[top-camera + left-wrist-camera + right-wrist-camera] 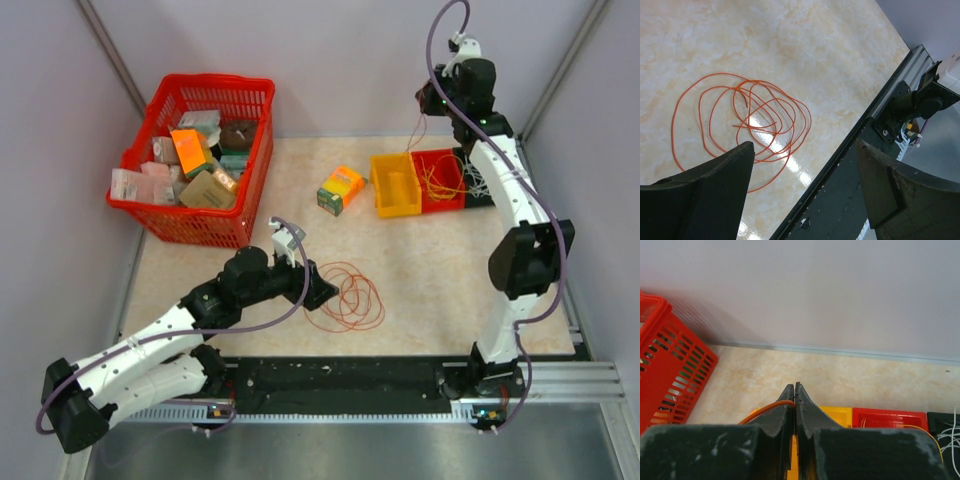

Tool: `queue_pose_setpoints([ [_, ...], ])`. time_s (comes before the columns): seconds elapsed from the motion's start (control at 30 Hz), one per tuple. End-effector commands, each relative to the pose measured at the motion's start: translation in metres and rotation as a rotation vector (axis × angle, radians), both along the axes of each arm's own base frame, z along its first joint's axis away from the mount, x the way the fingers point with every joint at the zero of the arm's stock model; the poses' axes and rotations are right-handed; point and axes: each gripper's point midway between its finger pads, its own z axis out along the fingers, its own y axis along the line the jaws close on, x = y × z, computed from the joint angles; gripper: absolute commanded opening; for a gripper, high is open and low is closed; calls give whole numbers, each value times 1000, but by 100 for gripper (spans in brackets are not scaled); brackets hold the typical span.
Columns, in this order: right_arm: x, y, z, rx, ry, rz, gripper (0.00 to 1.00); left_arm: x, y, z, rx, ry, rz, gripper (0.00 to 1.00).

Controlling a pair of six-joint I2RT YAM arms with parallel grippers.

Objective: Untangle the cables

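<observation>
A thin orange-red cable (345, 297) lies in loose overlapping loops on the table, and it also shows in the left wrist view (740, 120). My left gripper (318, 288) hovers well above the table at the coil's left edge, open and empty (804, 145), with its fingers apart beside the loops. My right gripper (428, 100) is raised high at the back, above the bins. It is shut (795, 388) on a thin orange strand (767, 407) that runs off to the left from the jaws. Yellow wires (440, 180) lie in the red bin and white wires (478, 182) in the black bin.
A yellow bin (396, 205), a red bin (442, 205) and a black bin (490, 200) stand in a row at the back right. A small orange and green box (341, 188) lies left of them. A red basket (200, 228) of packages stands at the back left.
</observation>
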Motion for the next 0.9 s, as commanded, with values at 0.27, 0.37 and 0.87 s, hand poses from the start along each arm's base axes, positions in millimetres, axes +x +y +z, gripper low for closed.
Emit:
queue_pose_setpoints([
  [0.27,37,2,-89,-16,126,-26,0,5,-1,29,-62,-53,16,93],
  [0.37,38,0,-102,-20,146,-34,0,5,0,31,-59,-58,18,94],
  [0.87,69,32,-146,37,154,64,0,5,0,31,-60,-55,18,94],
])
